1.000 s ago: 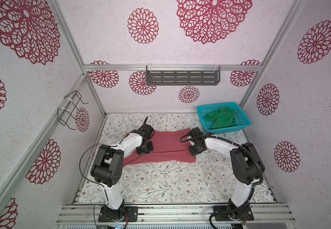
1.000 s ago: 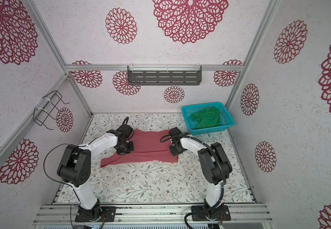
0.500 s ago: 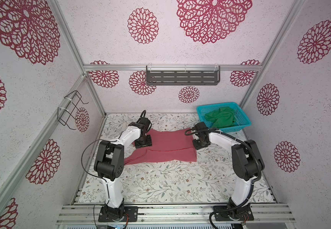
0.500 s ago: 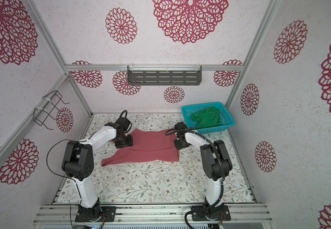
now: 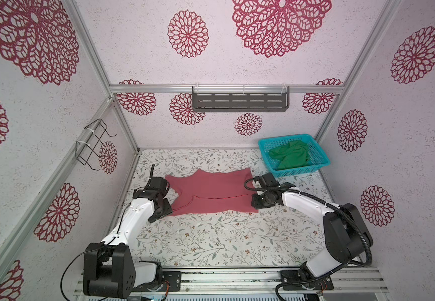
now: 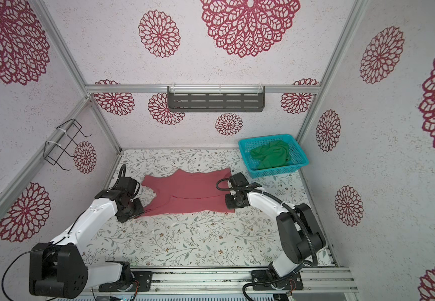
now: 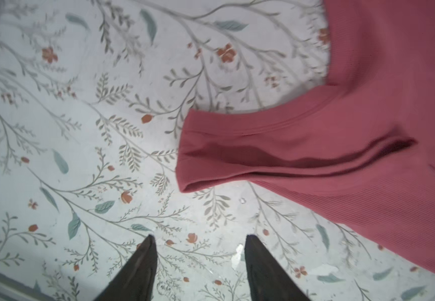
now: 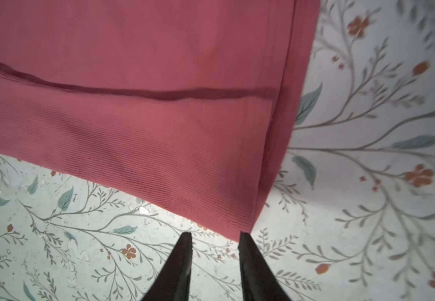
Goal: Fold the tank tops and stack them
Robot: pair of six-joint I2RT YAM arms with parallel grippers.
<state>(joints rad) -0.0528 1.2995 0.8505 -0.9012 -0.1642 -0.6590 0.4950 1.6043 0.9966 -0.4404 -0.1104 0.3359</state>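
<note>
Back toward me came left fingers [image 7: 138, 268] and right fingers [image 8: 179, 265] | both parted, empty | pink tank top [image 5: 211, 192] half-folded | green tank top [image 5: 290, 157] unfolded in basket [image 5: 302, 170].

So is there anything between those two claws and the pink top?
Nothing visible. The left claw hangs open over the table, just short of a strap of the pink top. The right claw is open at a hem corner. Only patterned table shows in either gap.
</note>
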